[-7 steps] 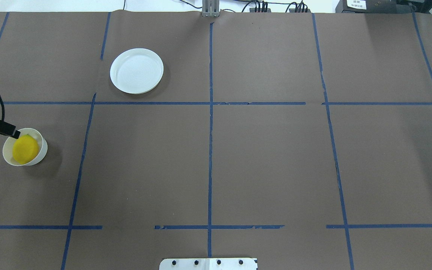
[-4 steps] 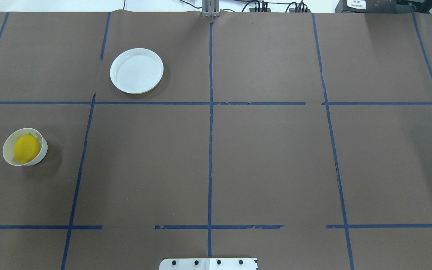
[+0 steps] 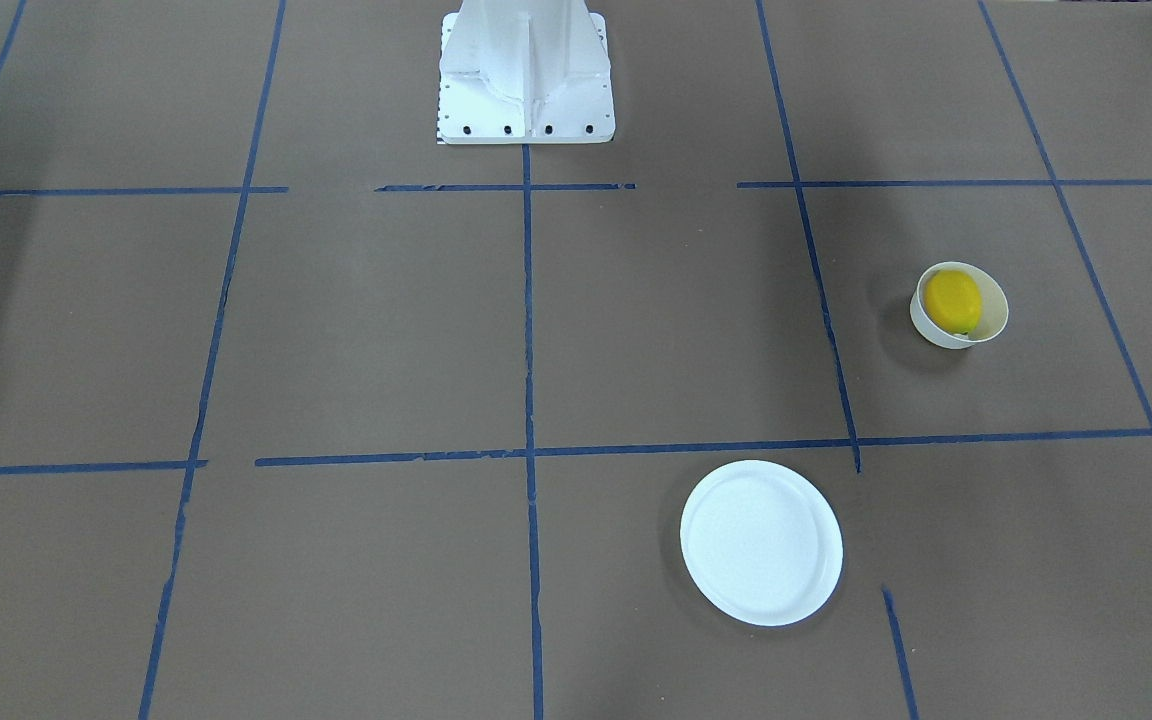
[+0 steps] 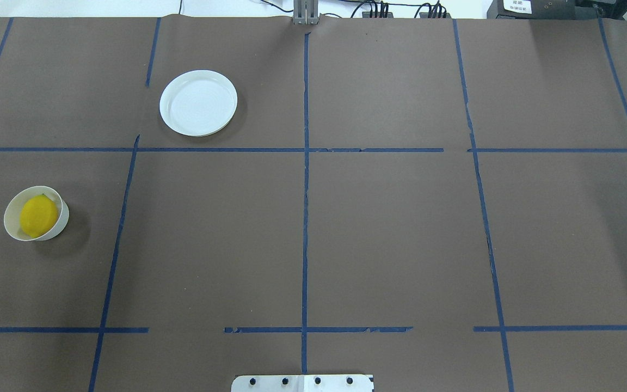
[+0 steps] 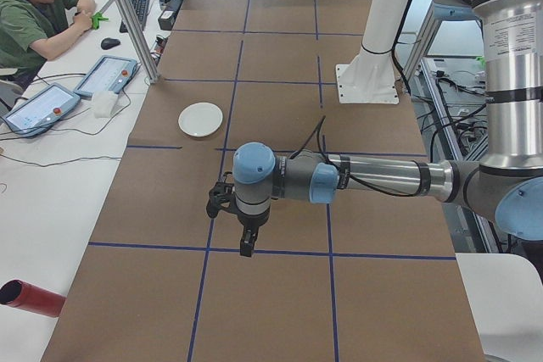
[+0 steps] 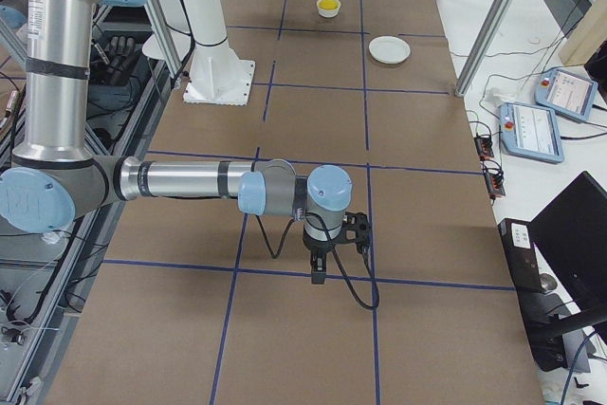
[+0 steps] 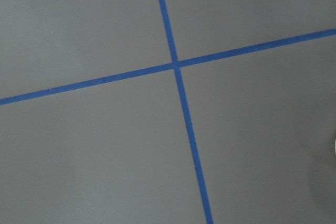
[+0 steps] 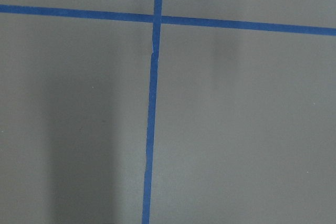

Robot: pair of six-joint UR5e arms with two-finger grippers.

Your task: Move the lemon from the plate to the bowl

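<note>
The yellow lemon lies inside the small white bowl at the table's left side; both also show in the front view, lemon in bowl. The flat white plate stands empty farther back, apart from the bowl. My left gripper shows only in the exterior left view, pointing down over the table; I cannot tell if it is open or shut. The bowl is hidden in that view. My right gripper shows only in the exterior right view, far from the bowl; I cannot tell its state.
The robot's white base plate sits at the near middle edge. Blue tape lines divide the brown table cover. A seated operator, tablets and a red tube are beside the table. Both wrist views show only tape and table, but for a sliver of white rim at the left one's right edge.
One second ago my left gripper was at the bowl's left rim by the lemon. It has drawn away leftward out of the overhead view. The lemon stays in the bowl.
</note>
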